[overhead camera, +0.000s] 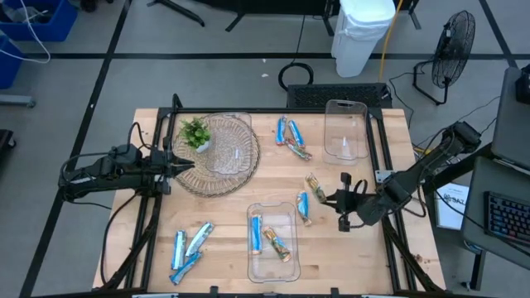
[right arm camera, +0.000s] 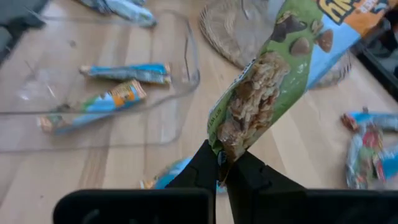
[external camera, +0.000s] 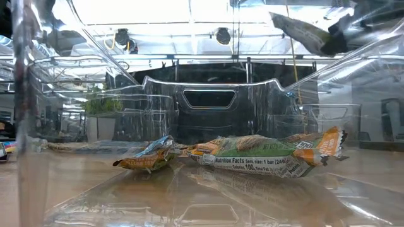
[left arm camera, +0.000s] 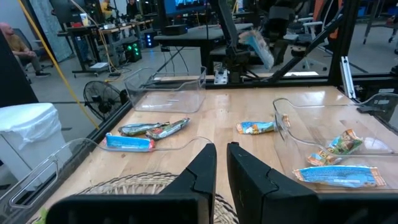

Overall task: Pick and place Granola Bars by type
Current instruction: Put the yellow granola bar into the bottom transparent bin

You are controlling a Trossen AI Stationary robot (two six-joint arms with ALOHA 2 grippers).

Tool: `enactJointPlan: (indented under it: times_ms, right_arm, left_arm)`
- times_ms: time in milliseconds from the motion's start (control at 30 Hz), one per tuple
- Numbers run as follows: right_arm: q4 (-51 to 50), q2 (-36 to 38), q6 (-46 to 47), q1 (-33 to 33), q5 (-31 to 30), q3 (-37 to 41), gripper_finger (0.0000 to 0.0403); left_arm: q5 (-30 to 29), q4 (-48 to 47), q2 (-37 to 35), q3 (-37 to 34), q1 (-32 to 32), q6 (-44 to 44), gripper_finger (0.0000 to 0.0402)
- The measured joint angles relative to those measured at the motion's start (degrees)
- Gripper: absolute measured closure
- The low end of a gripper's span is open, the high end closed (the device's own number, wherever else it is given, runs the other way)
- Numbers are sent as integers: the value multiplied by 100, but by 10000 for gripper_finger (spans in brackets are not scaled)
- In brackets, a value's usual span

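Your right claw (right arm camera: 222,163) is pinched tight on the end of one green and blue foil granola bar (right arm camera: 273,81) and holds it up in the air, over the right side of the light wooden desk (overhead camera: 224,219). Most of the other wrapped granola bars (overhead camera: 187,248) lie in little groups: some at the near left, some at the far middle, and two inside the clear plastic tray (overhead camera: 273,240) at the near middle. Your left claw (left arm camera: 222,168) waits over the round woven basket (overhead camera: 228,157) on the left, its fingers almost together and holding nothing.
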State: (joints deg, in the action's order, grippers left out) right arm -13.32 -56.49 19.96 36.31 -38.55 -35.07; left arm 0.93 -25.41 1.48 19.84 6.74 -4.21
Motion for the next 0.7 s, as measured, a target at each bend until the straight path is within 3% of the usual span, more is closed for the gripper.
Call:
enactJointPlan:
  times_ms: [200, 367, 567, 700]
  right_arm:
    - [2153, 479, -829, -904, 1219, 1137, 395]
    - [3948, 772, -1507, -1966, 2802, 1753, 395]
    - [4911, 787, -1761, -2877, 4778, 1790, 395]
    - [5343, 787, -1787, -3184, 5591, 1767, 395]
  left_arm:
    - [0, -2, 1, 0, -2, 0, 355]
    - [0, 0, 0, 0, -1, 0, 355]
    - [0, -1, 1, 0, -2, 0, 355]
    - [0, -2, 2, 2, -2, 0, 355]
